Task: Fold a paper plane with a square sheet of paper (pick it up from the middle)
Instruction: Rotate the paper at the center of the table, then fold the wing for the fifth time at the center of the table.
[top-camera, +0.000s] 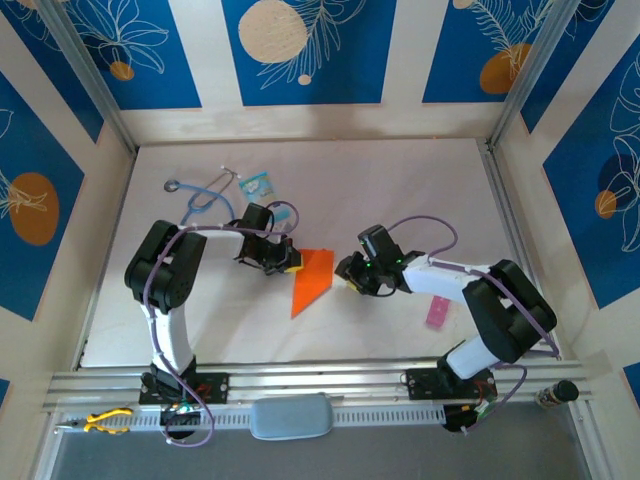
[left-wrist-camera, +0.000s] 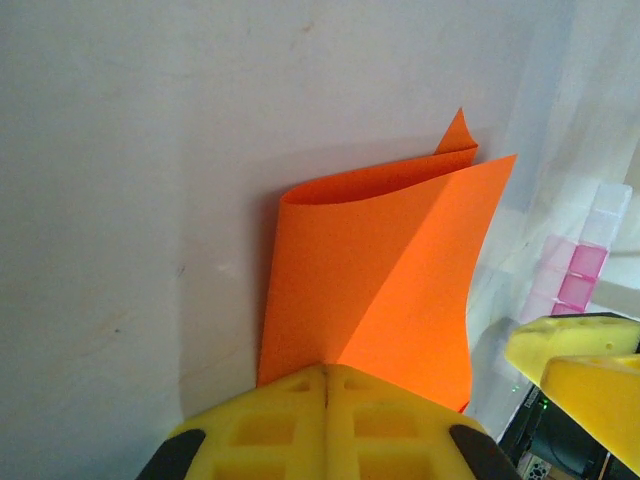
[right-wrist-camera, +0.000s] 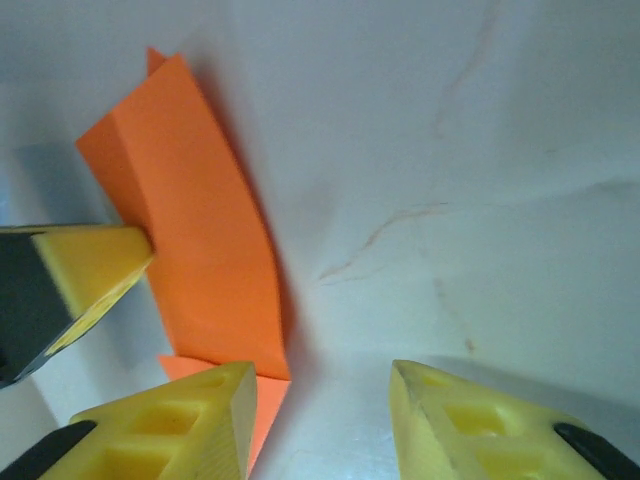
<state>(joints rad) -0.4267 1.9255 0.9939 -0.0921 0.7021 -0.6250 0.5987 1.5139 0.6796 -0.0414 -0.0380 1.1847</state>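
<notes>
Left claw clamped tight on the folded orange sheet, centre of the overhead frame on the bench. Right claw parted, empty, just beside it. I'd press that crease flat, edges aligned.

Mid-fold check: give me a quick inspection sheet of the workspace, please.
Surface: white table, faint streaks.
Job's things: orange paper, folded, curling off the table.
Clutter: pink strip, light-blue packet, stethoscope, yellow-handled tool on front rail.
End effectors: left end effector shut on the paper; right end effector open at its edge.
Cables: purple cables looped along both arms.
Surroundings: blue patterned wall panels.
</notes>
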